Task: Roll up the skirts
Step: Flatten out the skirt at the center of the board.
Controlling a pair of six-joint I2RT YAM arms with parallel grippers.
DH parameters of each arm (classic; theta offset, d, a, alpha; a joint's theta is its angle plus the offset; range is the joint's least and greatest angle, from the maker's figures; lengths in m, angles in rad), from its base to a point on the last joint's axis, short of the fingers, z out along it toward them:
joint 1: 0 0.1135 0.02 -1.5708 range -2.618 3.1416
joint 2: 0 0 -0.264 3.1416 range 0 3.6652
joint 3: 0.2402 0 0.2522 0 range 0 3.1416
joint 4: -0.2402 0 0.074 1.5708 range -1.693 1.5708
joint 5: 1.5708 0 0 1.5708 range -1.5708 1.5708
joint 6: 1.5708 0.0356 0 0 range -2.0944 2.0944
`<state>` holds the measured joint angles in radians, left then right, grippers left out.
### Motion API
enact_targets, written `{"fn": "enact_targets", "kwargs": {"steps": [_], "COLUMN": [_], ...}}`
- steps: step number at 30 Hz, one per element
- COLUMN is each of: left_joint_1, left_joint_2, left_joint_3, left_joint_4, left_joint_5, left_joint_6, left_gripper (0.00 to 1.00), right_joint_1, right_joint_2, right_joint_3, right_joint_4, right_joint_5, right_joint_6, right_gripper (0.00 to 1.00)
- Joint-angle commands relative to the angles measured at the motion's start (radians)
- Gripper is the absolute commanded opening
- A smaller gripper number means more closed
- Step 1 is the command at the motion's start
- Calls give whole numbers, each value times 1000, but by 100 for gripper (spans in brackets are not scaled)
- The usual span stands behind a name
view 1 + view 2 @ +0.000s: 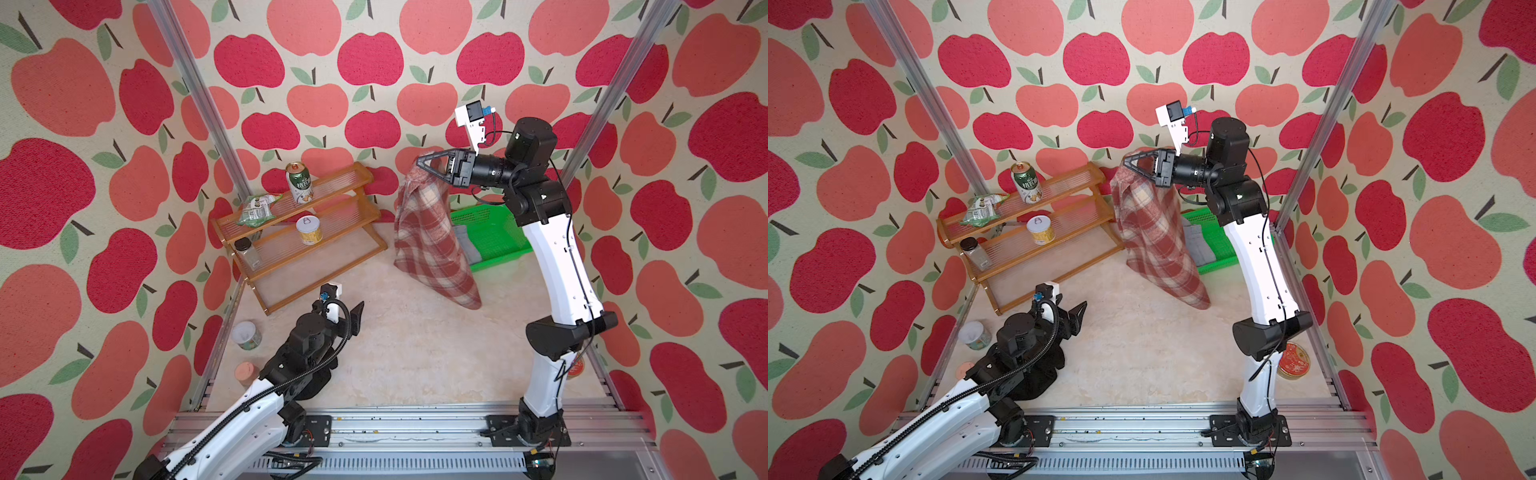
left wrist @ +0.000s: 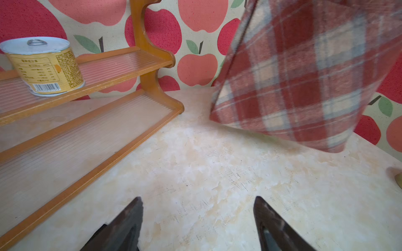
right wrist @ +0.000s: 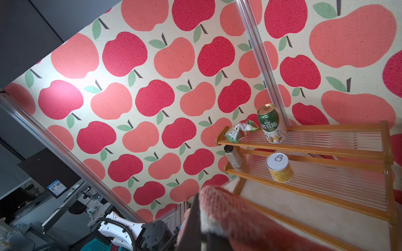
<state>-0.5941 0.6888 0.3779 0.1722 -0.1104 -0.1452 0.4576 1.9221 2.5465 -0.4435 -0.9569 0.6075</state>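
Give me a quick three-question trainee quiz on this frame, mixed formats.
1. True or false: the right hand holds the plaid skirt up so that it hangs above the table.
2. Which item stands on the top shelf of the wooden rack? A) green drink can B) yellow tin C) spice jar
3. Fill in: the left hand is ____ and grips nothing.

Key: 1 true; 2 A; 3 open
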Motion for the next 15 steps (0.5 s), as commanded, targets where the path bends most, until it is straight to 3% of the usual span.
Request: {"fn": "enact_targets", "kwargs": {"steps": [1,4,11,15], "left_joint_1": [8,29,80,81], "left_joint_2": [-34,-99,-229,-187], "left_joint_3": [-43,-144,-219,-227], "left_joint_4": [85,194,225,191], "left_joint_5": [22,33,109,105], "left_joint_6": [-6,-29,-22,-25], "left_gripper": [89,93,93,92], "right_joint_1": [-21,-70,-332,-367], "right_joint_2": [-119,-293,-624,-636], "right_joint_3": [-39,-345,-1102,-1263], "right_joint_4": [-38,12,380,433], "right_joint_5": [-51,-39,-6,41], "right_joint_6": [-113,-190,-111,-106], "right_gripper": [0,0,0,0]}}
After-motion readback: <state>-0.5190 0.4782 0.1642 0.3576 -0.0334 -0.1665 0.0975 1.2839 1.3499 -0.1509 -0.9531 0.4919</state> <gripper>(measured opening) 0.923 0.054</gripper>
